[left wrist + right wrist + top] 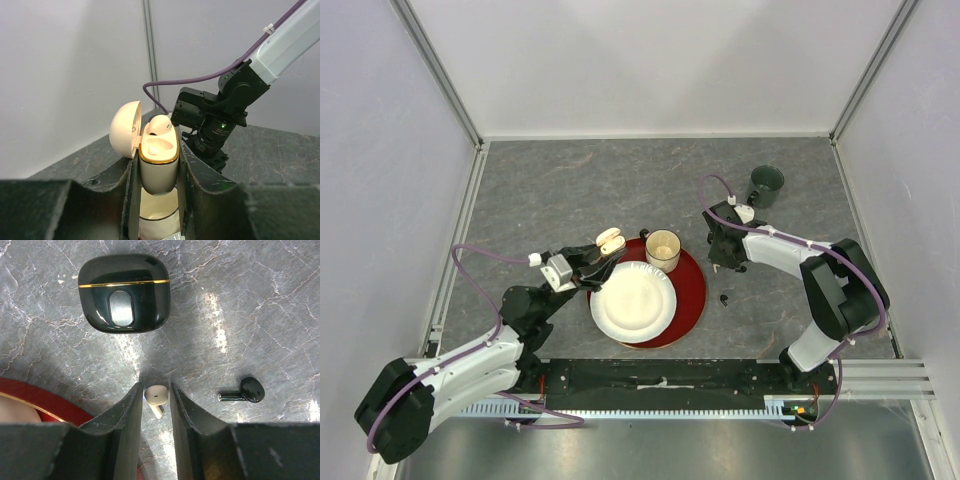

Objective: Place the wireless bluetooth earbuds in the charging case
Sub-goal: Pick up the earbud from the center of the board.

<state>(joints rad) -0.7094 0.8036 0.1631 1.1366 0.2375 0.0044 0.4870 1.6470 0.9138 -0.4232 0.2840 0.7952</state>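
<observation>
Marbled tabletop (250, 315), earbud (156, 396) perhaps between fingers (120, 430)

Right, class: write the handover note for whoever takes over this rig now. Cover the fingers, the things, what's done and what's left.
Left fingers: shut on the open white charging case, held up.
Right fingers: closing on the second white earbud, low at the table.
Done: first white earbud seated; the slot beside it is empty.
Black charging case: lid shut, on the table, with both black earbuds loose nearby.
Left: seat the second white earbud, then the black ones.
</observation>
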